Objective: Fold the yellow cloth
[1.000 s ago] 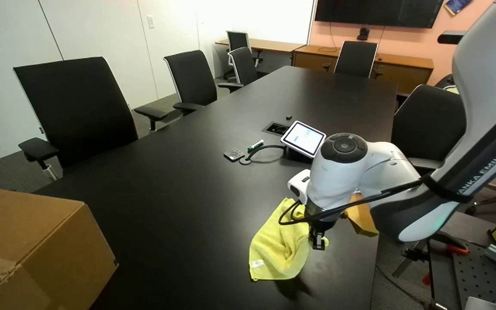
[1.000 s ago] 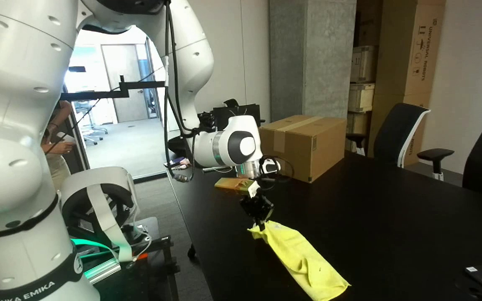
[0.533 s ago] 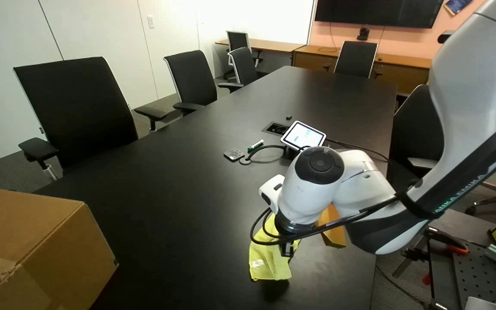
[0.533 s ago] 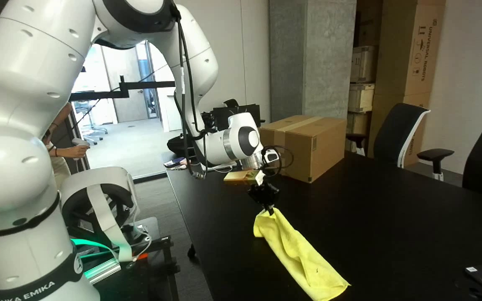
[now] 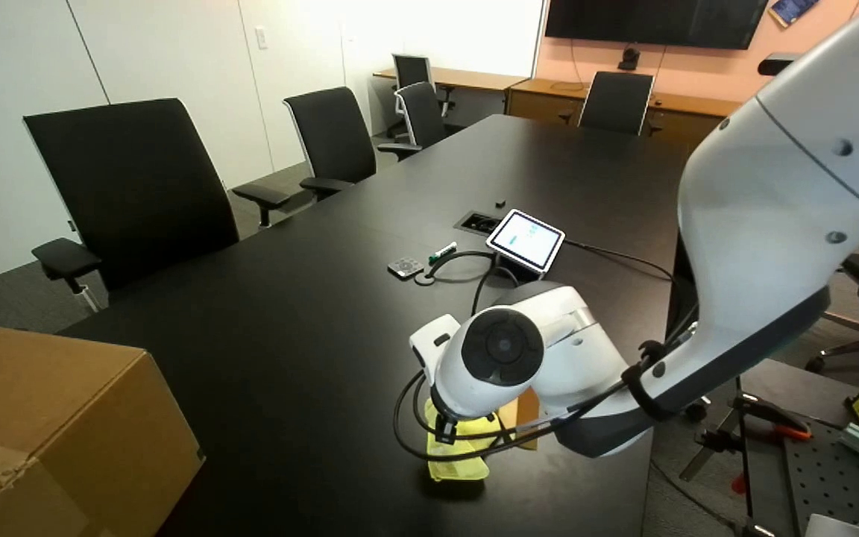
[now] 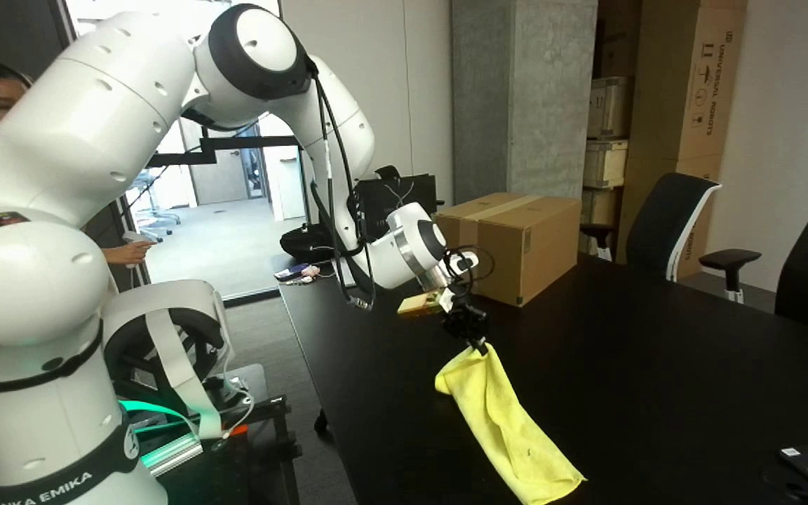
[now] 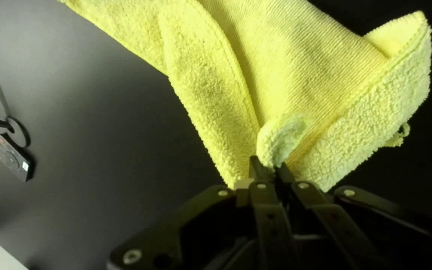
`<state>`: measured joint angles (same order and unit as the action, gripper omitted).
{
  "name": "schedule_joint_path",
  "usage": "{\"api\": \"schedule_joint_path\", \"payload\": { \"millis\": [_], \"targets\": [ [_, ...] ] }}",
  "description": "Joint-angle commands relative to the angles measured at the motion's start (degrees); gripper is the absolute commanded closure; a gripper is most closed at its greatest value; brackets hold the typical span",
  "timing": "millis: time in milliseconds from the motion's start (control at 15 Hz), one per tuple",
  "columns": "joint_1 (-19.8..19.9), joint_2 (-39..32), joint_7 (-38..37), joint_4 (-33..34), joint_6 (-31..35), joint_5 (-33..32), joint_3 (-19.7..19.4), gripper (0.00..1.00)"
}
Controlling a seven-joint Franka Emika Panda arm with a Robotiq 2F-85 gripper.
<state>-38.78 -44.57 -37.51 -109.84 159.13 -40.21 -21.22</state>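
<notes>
Pinching the yellow cloth point(image 7: 294, 63), claw point(image 7: 270, 168) nearer the cardboard box point(image 6: 495, 252) than before, slightly lower

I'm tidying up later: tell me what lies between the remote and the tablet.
In an exterior view, a green-tipped marker and a black cable lie between the remote and the tablet.

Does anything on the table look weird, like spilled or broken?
Nothing looks spilled or broken. The yellow cloth is rumpled with curled edges, but that fits folding: the gripper is pinching part of it above the table. One odd bit: a small dark speck on the cloth in an exterior view; I can't tell what.
</notes>
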Motion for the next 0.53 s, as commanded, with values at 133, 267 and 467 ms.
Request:
{"api": "schedule_joint_path", "payload": {
  "millis": [133, 267, 467],
  "targets": [
    [-1.41, -1.91, -6.44, 3.83, 0.97, -0.65, -1.61, 0.48],
    [-0.66, -0.33, -6.86, 3.41, 1.44, -0.63, -1.36, 0.32],
    [1.19, 3.46, -5.92, 0.56, 2.19, -0.72, -0.90, 0.10]
  ]
}}
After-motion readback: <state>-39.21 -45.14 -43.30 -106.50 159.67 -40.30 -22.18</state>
